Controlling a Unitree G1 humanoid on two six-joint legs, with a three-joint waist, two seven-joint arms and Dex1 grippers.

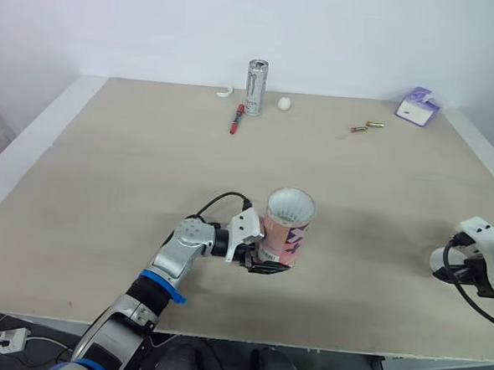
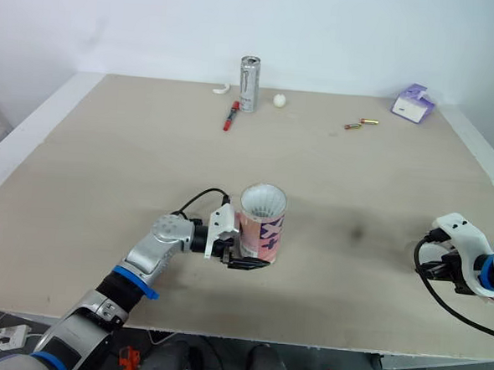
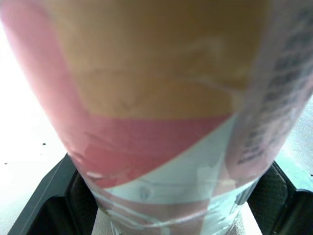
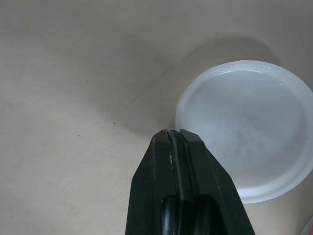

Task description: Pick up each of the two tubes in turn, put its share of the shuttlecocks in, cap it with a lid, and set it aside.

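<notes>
- Nothing is reading clearly enough to make out a word, brand or number.
- The tube (image 3: 161, 122) is showing rows of small dark print down one side, too blurred to read.
- The can (image 1: 255, 87) is carrying a dark marking too small to read.

Lighting: bright, even and diffuse in both eye views.
Shadows: soft, faint on the desk (image 1: 148, 162) beside the tube (image 1: 286, 229).
Left wrist view: tube blurred, out of focus; background blown out white.
Right wrist view: dimmer; diffuse shadow bordering the lid (image 4: 244, 127).
</notes>
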